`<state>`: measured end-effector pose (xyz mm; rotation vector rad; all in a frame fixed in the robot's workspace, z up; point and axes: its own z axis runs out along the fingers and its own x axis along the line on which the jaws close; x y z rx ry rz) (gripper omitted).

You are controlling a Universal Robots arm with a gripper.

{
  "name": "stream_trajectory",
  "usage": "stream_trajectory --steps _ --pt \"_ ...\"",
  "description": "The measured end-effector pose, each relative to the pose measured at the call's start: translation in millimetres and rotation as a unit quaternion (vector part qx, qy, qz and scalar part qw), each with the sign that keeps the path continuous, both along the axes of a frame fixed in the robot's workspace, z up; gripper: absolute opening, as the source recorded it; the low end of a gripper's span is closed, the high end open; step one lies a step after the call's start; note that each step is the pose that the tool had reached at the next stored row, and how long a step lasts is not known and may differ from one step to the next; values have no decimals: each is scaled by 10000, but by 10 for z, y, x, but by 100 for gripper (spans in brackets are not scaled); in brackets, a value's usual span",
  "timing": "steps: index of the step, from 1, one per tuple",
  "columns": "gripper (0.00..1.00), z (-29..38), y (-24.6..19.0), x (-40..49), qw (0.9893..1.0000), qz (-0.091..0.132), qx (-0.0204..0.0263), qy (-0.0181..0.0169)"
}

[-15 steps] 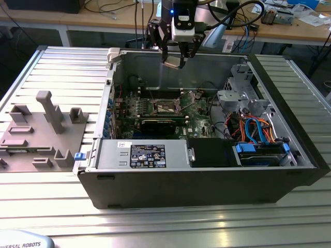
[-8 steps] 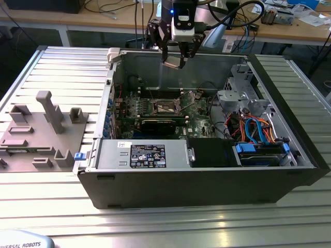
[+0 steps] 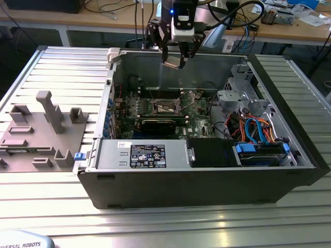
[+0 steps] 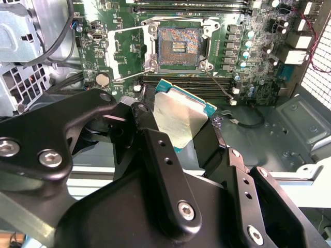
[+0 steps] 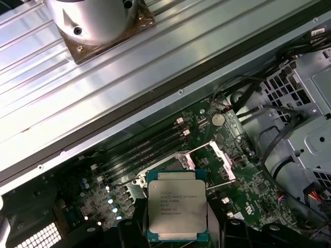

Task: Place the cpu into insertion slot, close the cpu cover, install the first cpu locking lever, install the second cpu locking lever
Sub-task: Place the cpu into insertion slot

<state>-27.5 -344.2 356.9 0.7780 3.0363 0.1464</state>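
Black gripper [image 4: 177, 124] hangs high over the open case [image 3: 207, 178], pinching the cpu [image 4: 181, 113] — silvery face tilted — above the uncovered insertion slot [image 4: 178, 46].

A big silver table [image 3: 51, 206] with long grooves holds everything; the open black computer case [image 3: 181, 188] lies flat on its middle. A grey plastic holder [image 3: 36, 134] with blocks and a tall post sits at the exterior view's left, just beside the case; in the first wrist view a round silver base [image 5: 95, 20] stands on the table too.

Fine print on the cpu [image 5: 177, 209]
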Motion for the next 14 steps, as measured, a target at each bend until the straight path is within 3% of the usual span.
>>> stream_trajectory --steps 14 --pt "54 0 0 0 10000 -47 0 0"
